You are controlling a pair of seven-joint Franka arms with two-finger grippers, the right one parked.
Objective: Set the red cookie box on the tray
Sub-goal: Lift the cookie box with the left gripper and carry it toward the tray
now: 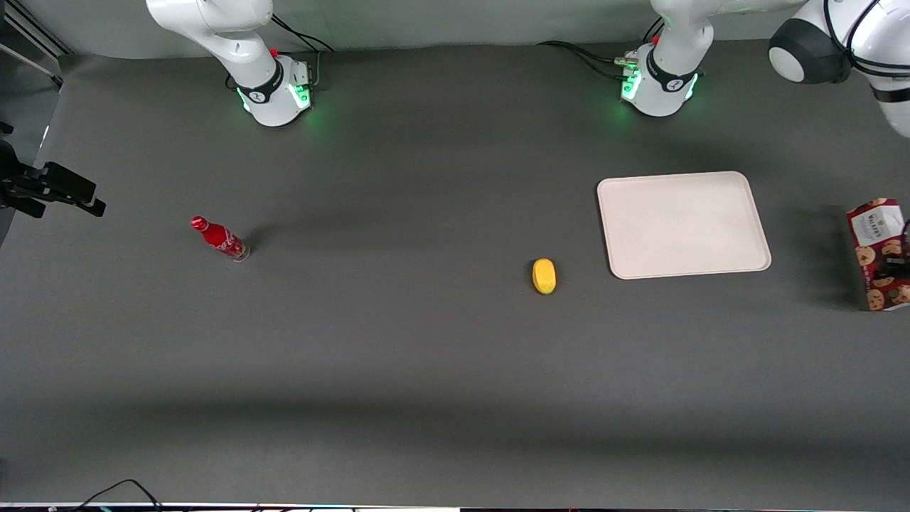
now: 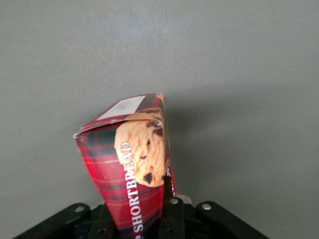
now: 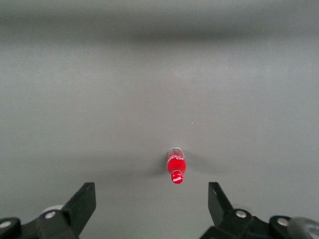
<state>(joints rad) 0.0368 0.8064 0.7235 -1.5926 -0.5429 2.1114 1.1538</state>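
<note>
tartan red cookie box [image 2: 132,174] seemingly lifted, tray [image 1: 682,224] bare

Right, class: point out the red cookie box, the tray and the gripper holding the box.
red cookie box [image 2: 132,164]: left wrist view, on its tartan face.
tray [image 1: 682,224]: front view, on its bare cream floor.
gripper [image 2: 149,219]: left wrist view, between its fingertips, shut on the box.

The gripper [image 2: 144,224] holds the cookie box [image 1: 880,252], seemingly lifted, at the table's [image 1: 398,370] working-arm edge, beside the tray [image 1: 682,224].
</note>
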